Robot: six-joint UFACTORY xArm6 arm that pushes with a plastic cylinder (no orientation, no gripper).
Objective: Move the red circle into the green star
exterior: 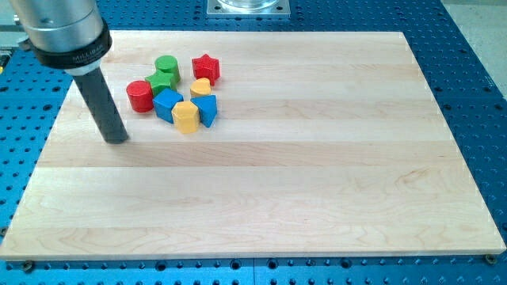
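The red circle (140, 96) stands on the wooden board (317, 158) at the view's upper left. The green star (159, 80) is just to its upper right, touching or nearly touching it, and partly hides a green circle (167, 66). My tip (117, 139) rests on the board below and left of the red circle, a short gap away from it. It touches no block.
A cluster sits right of the red circle: a blue block (167, 104), a yellow block (186, 116), a blue block (206, 108), a yellow heart (201, 87) and a red star (206, 67). A blue perforated table (467, 55) surrounds the board.
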